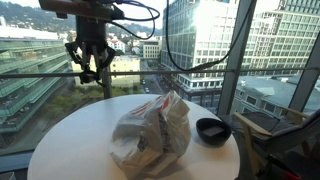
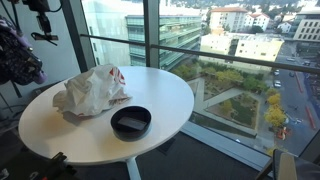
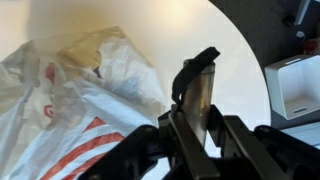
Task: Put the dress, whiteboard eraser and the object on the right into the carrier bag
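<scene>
A white carrier bag with red print [image 1: 150, 130] lies crumpled on the round white table [image 1: 70, 140]; it shows in both exterior views [image 2: 92, 90] and in the wrist view [image 3: 70, 100]. My gripper [image 1: 90, 60] hangs well above the table's far edge, apart from the bag. In the wrist view the gripper [image 3: 195, 128] is shut on a silver metal object with a black strap over its top, held above the table [image 3: 235, 70] beside the bag. A black bowl [image 1: 212, 130] [image 2: 131, 121] sits next to the bag. No dress is in view.
Tall glass windows with a rail stand right behind the table [image 2: 150, 40]. A white box [image 3: 295, 85] sits on the floor beyond the table edge. Bare table top lies in front of the bag [image 2: 60, 135].
</scene>
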